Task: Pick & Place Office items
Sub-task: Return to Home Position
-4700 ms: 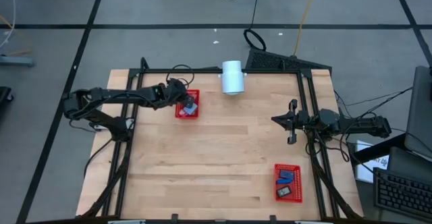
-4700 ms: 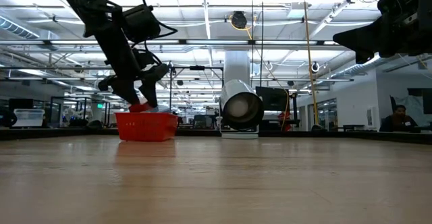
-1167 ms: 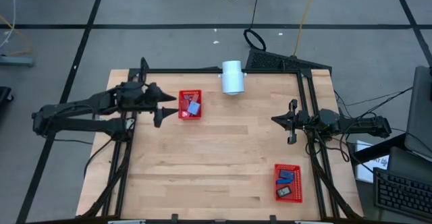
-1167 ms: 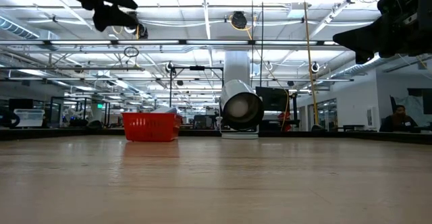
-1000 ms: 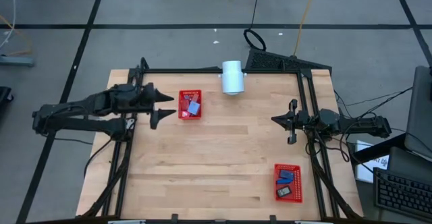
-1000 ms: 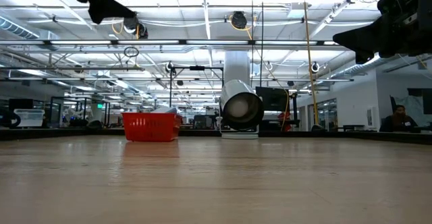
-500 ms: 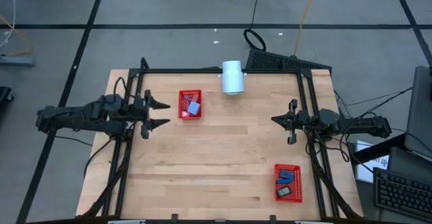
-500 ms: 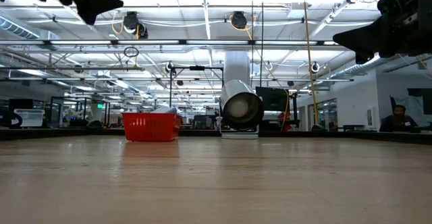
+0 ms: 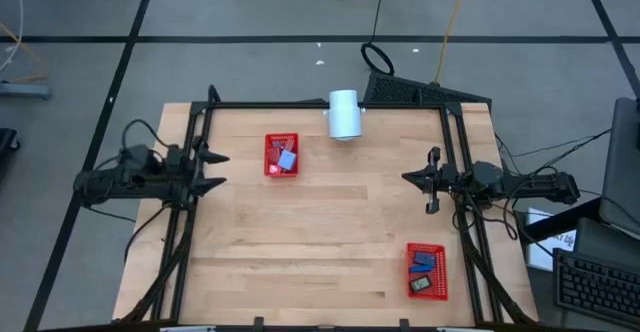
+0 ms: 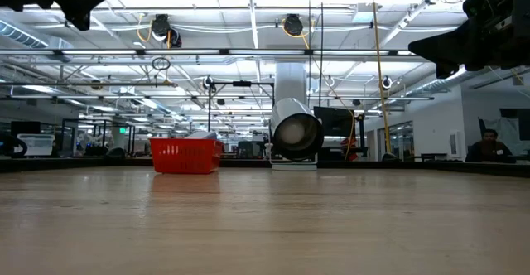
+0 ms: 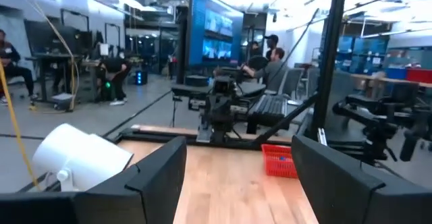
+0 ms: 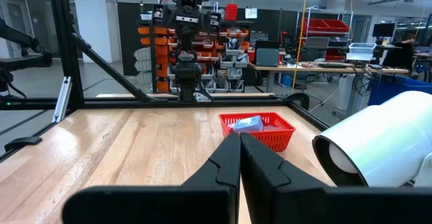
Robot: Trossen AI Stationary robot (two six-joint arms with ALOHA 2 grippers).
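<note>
Small office items lie in two red mesh baskets. The far-left basket (image 9: 280, 155) holds a light blue piece (image 9: 287, 159), which also shows in the right wrist view (image 12: 248, 123). The near-right basket (image 9: 425, 270) holds a dark blue piece (image 9: 424, 263) and a black piece (image 9: 421, 284). My left gripper (image 9: 212, 169) is open and empty. It hovers high at the table's left edge, left of the far-left basket (image 10: 184, 156). My right gripper (image 9: 407, 177) waits shut at the right edge, holding nothing.
A white cylinder (image 9: 344, 114) lies on its side at the far edge, right of the far-left basket. A black frame runs along the table's left, far and right edges. Bare wood lies between the two baskets. People sit in the room beyond the table.
My left gripper has drawn back toward the table's left edge, away from the far-left basket, staying open and empty. The far-left basket and its pieces have shifted slightly right; the near-right basket and its pieces have not moved.
</note>
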